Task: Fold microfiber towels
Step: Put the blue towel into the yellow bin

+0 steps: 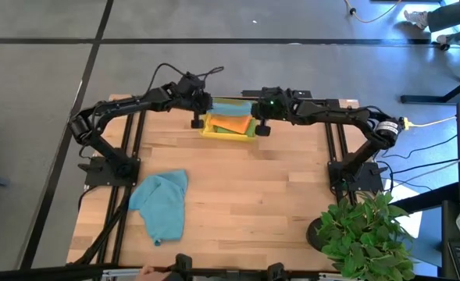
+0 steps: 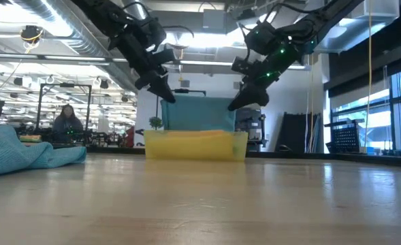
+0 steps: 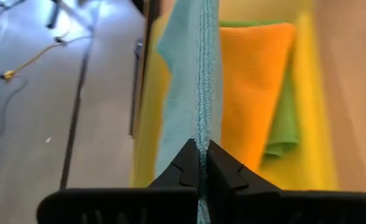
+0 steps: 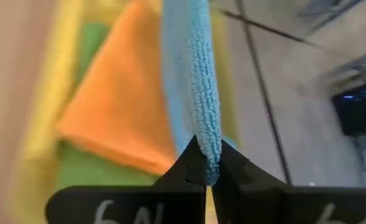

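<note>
A teal-blue towel [image 2: 197,112] hangs spread between my two grippers over the yellow tray [image 2: 195,145] at the table's far middle. My left gripper [image 2: 166,94] is shut on its left top corner, my right gripper [image 2: 239,102] on its right top corner. The tray's front wall hides the towel's lower edge. An orange towel [image 3: 254,87] lies in the tray on top of a green one [image 3: 282,134]. A second teal-blue towel [image 1: 161,204] lies crumpled on the table at the near left. My left gripper pinches the towel's upper edge [image 3: 201,140] between its two fingers, which slant down from the table's left. The cloth hangs below them and runs toward the other gripper. My right gripper pinches the towel's upper edge [image 4: 209,152] between its two fingers, slanting down from the table's right. The cloth hangs below, and its top edge runs nearly straight between the two grippers.
A potted plant [image 1: 366,234] stands at the table's near right corner. The bare wooden tabletop [image 1: 253,195] stretches from the tray to the near edge. Beyond the table, a person [image 2: 67,122] sits far back in the room.
</note>
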You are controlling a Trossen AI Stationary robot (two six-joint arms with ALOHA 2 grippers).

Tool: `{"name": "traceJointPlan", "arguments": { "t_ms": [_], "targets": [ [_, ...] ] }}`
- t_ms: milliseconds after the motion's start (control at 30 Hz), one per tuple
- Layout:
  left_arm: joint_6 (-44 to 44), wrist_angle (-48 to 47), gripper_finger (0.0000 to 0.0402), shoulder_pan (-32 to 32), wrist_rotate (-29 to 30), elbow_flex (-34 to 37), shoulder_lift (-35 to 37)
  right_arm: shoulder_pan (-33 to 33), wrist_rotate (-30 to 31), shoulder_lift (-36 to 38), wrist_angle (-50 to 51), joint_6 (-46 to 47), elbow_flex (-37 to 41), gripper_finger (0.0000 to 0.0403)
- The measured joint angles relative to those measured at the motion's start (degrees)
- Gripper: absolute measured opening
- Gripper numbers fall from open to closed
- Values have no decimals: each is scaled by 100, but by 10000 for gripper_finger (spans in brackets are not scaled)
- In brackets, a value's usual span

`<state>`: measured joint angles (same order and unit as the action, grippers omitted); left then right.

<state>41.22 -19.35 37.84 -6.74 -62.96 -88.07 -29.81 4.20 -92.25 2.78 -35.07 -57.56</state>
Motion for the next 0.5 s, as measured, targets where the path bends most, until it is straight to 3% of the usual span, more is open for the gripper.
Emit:
{"name": "traceJointPlan", "arguments": {
  "t_ms": [300,500],
  "targets": [
    [154,-625,5,-422,-103,0,2,389,-809,-22,693,326,7,10],
    [152,-711,48,-590,-120,0,2,449,-903,-22,873,612,7,75]
  ]
}}
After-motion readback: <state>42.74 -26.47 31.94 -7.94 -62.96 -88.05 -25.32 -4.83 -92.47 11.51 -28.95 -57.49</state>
